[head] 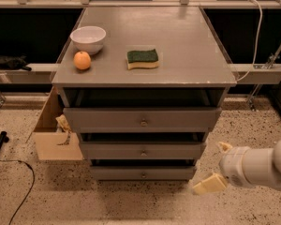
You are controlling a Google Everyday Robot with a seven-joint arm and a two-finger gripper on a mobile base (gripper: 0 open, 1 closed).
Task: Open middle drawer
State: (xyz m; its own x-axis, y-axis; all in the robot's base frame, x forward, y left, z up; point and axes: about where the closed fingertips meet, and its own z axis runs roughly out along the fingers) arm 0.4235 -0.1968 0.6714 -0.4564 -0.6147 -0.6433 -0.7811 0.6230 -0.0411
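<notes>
Gripper (216, 166) is hovering low, right of the cabinet (187, 46), fingers spread wide and gripping nothing. Middle drawer (112, 150) is sitting shut, knob (143, 152) centred. Risk I'm seeing: the knobs are stacking closely, so a low approach could catch the bottom drawer (112, 173).

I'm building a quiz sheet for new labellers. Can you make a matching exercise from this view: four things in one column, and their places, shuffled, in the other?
Things
1. white bowl
2. green sponge
3. middle drawer
4. gripper

Places
A. low down, right of the cabinet, fingers spread
B. on the cabinet top, near its middle
C. on the cabinet top, at the left, behind the orange
D. between the top drawer and the bottom drawer

Pairs: 1-C, 2-B, 3-D, 4-A
</notes>
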